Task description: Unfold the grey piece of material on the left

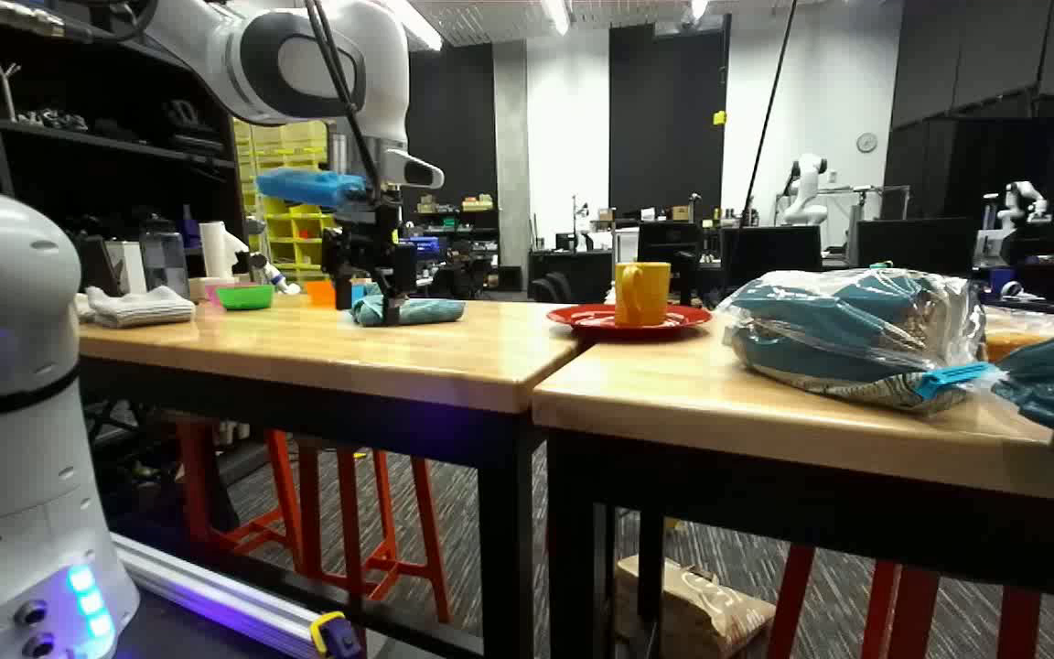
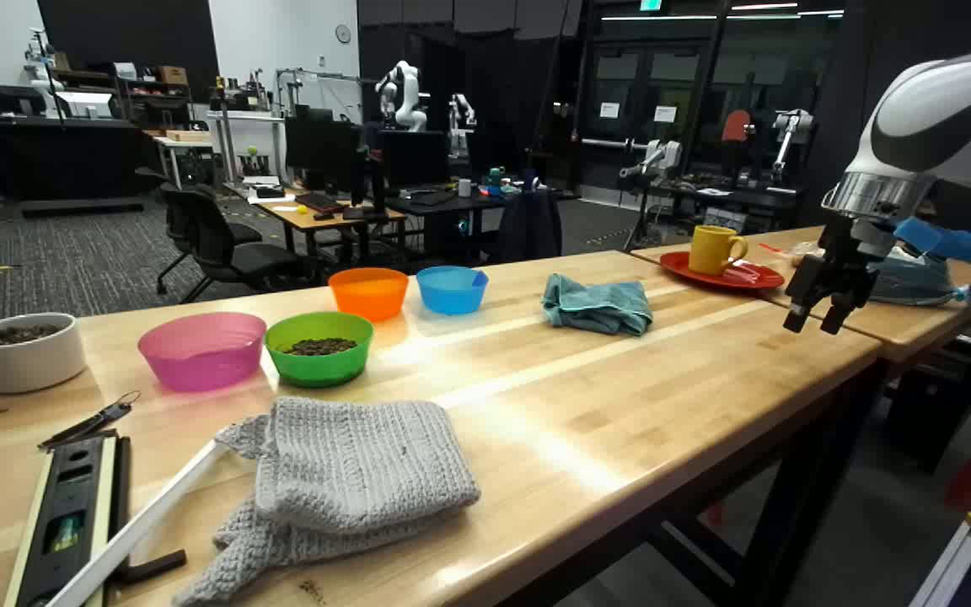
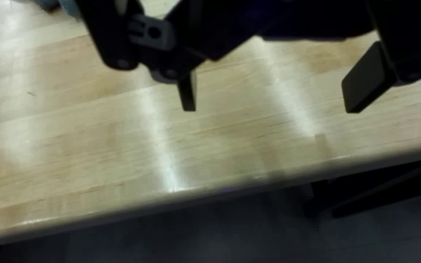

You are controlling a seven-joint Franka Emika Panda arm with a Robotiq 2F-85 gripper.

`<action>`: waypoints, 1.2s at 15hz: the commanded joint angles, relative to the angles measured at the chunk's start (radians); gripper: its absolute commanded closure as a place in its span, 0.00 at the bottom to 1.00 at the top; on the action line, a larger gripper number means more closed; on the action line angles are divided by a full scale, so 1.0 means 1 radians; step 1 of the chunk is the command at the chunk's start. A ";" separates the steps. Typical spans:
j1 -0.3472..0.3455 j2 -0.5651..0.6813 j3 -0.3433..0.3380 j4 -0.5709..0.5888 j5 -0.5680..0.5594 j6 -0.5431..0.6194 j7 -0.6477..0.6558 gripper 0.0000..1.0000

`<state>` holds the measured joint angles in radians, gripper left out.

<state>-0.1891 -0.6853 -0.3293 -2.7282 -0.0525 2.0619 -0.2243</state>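
The grey knitted cloth [image 2: 367, 464] lies folded in a loose stack on the wooden table, at the near left in an exterior view. It also shows at the left end of the table in an exterior view [image 1: 140, 308]. It is out of the wrist view. My gripper [image 2: 814, 319] is open and empty above the table's front edge, far from the grey cloth. Its two fingers stand wide apart over bare wood in the wrist view [image 3: 274, 93]. The gripper also shows in an exterior view [image 1: 367, 300], in front of a teal cloth.
The folded teal cloth [image 2: 598, 305] lies mid-table. Pink [image 2: 203, 350], green [image 2: 317, 371], orange [image 2: 369, 293] and blue [image 2: 452, 291] bowls stand along the back. A spirit level [image 2: 68, 523] and white strip [image 2: 136, 527] lie beside the grey cloth. A yellow mug [image 1: 644, 295] stands on a red plate [image 1: 573, 318].
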 commanded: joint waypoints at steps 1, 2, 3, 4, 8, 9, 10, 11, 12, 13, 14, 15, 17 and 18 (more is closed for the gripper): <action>-0.015 0.003 0.015 0.001 0.011 -0.001 -0.009 0.00; -0.015 0.003 0.015 0.001 0.011 -0.001 -0.009 0.00; -0.015 0.003 0.015 0.001 0.011 -0.001 -0.009 0.00; -0.015 0.003 0.015 0.001 0.011 -0.001 -0.009 0.00; -0.015 0.003 0.015 0.001 0.011 -0.001 -0.009 0.00; -0.012 0.002 0.023 0.000 0.009 0.005 -0.005 0.00; -0.007 -0.002 0.030 -0.002 0.010 0.011 -0.005 0.00; -0.001 -0.009 0.038 -0.006 0.013 0.022 -0.004 0.00; 0.008 -0.014 0.046 -0.009 0.021 0.035 -0.005 0.00; 0.016 -0.015 0.056 -0.010 0.025 0.049 -0.005 0.00; 0.027 -0.015 0.069 -0.011 0.031 0.061 -0.003 0.00; 0.039 -0.013 0.080 -0.012 0.036 0.073 -0.002 0.00; 0.070 -0.010 0.110 -0.015 0.046 0.097 0.000 0.00; 0.089 -0.007 0.127 -0.018 0.052 0.111 0.001 0.00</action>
<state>-0.1370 -0.6856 -0.2455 -2.7310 -0.0216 2.1325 -0.2242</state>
